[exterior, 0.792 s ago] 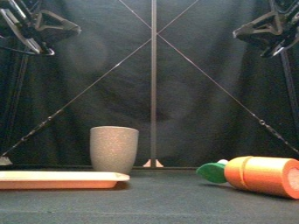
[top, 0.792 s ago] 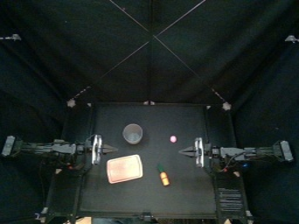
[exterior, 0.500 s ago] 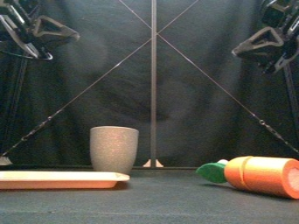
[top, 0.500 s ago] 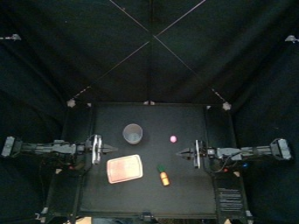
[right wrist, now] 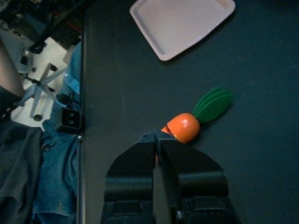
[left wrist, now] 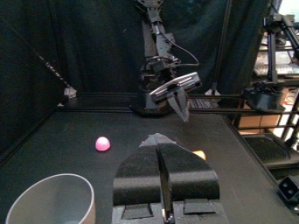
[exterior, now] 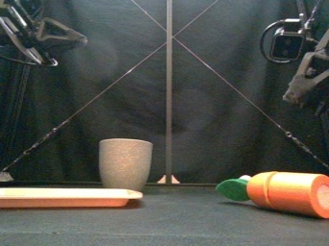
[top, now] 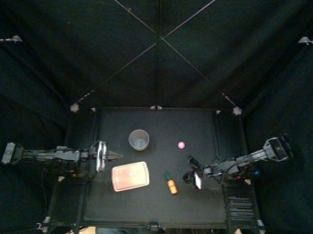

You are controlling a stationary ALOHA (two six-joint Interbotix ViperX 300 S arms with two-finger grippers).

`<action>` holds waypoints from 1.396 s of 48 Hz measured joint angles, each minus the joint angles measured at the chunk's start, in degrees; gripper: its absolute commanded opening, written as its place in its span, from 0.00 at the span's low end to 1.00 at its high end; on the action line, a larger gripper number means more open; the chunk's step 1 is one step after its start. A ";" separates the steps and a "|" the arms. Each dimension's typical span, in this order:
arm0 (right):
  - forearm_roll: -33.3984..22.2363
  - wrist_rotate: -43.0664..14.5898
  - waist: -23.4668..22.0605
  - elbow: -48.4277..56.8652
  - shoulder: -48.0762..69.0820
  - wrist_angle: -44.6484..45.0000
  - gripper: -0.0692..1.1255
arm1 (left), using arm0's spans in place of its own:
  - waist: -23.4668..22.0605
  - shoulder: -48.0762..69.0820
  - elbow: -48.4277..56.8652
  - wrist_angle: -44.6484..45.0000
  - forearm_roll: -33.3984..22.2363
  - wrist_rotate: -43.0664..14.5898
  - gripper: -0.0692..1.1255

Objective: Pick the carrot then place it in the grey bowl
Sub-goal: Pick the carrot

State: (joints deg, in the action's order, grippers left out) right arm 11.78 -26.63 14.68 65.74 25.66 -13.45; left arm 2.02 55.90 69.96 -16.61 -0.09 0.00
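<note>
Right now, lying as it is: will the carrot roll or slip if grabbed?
The carrot lies on its side with a round orange body, so a nudge would likely roll it. It looks like smooth hard plastic: probably stiff, maybe slippery. Its green leaves look flatter and may check the roll.

Right gripper (top: 189,175) has swung off its mid-right spot in the top view, down and left toward lower centre; my arm now runs diagonally. It sits near the orange toy carrot with green leaves (top: 173,186), not touching. Front view: arm has dropped from upper right toward the right edge.
</note>
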 measured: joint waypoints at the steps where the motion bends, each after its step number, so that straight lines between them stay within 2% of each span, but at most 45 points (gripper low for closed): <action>1: 0.00 -0.09 0.00 -0.18 -0.70 0.00 0.25 | 0.00 0.00 0.00 0.00 0.00 0.00 0.05; 18: 1.32 -0.18 0.09 -4.04 -11.51 0.62 0.81 | 0.09 0.00 0.09 0.18 0.00 0.00 0.05; 24: 1.32 -0.18 0.26 -5.80 -15.03 1.41 0.94 | 0.00 0.00 0.09 0.18 0.00 0.00 0.05; 49: 1.23 0.00 0.35 -16.88 -28.56 10.63 0.93 | 0.00 0.00 0.35 0.26 0.00 0.00 0.05; 58: 1.14 -0.09 0.35 -19.69 -31.55 10.99 0.92 | 0.00 0.00 0.35 0.26 0.00 0.00 0.05; 62: 1.05 0.00 0.35 -20.48 -32.43 10.99 0.90 | 0.00 0.09 0.35 0.26 0.00 0.00 0.05; 67: 1.05 0.00 0.53 -20.92 -33.22 10.99 0.81 | 0.00 0.09 0.35 0.26 0.00 0.00 0.05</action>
State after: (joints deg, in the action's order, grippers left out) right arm 12.83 -26.63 15.21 44.82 -7.56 -2.46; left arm 2.02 55.99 70.31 -16.35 -0.09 0.00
